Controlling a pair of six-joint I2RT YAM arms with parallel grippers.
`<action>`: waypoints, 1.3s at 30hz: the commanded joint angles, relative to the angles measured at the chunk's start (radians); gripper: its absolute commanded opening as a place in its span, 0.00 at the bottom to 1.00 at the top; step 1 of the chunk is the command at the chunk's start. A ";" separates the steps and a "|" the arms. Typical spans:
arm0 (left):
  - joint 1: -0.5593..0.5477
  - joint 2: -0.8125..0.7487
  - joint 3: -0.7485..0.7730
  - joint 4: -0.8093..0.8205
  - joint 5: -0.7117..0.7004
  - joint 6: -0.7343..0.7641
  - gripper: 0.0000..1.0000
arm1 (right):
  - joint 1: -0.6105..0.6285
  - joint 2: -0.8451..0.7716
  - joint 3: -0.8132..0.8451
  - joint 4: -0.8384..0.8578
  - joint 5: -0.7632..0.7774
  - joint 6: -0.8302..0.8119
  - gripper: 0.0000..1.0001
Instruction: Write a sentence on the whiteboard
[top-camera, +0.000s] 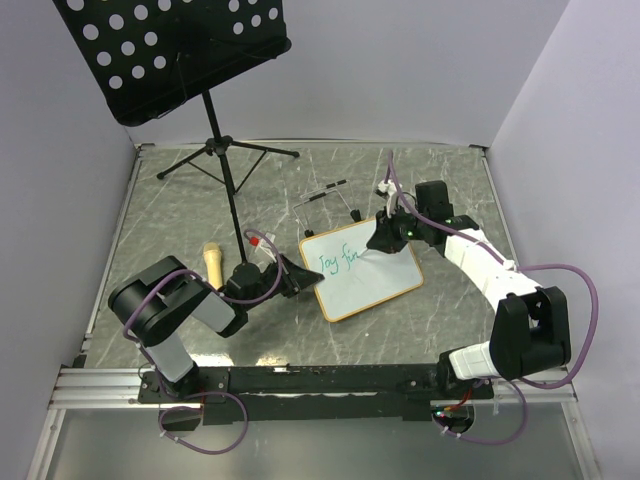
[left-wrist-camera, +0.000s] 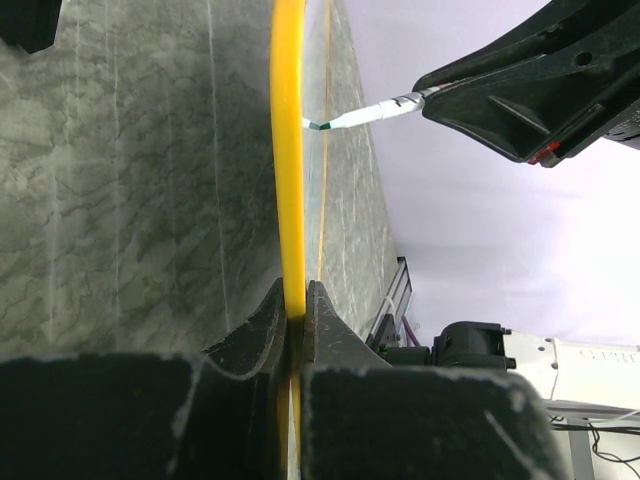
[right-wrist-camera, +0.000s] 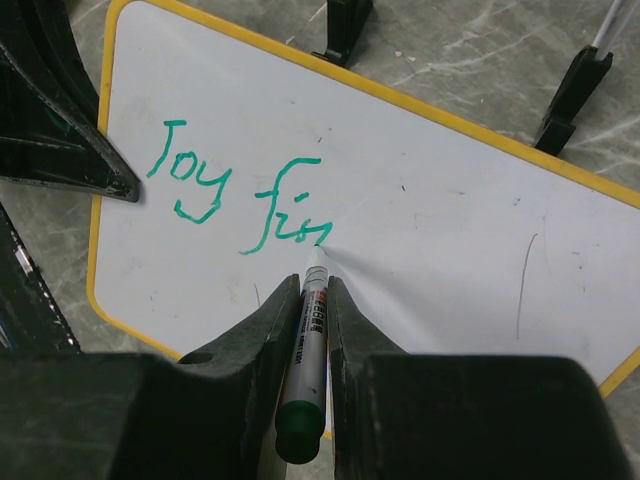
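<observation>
The whiteboard (top-camera: 375, 285) — tan-framed, turned askew — bears green "Toy fin".

whiteboard (right-wrist-camera: 450, 230): glossy, plastic frame | marker (right-wrist-camera: 308, 350): smooth plastic | table (top-camera: 450, 170): matt marbled

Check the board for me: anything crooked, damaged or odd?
Only small things: the whiteboard lies skewed to the table edge, and a faint stray stroke marks its blank right half, away from the green writing.
</observation>
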 joint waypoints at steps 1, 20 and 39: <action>0.004 -0.043 0.020 0.388 0.022 0.045 0.01 | -0.015 0.003 0.034 -0.026 -0.016 -0.026 0.00; 0.004 -0.037 0.016 0.406 0.039 0.039 0.01 | -0.051 -0.033 0.026 0.045 -0.053 0.017 0.00; 0.002 -0.031 0.005 0.429 0.040 0.032 0.01 | -0.037 0.030 0.047 0.017 -0.007 0.008 0.00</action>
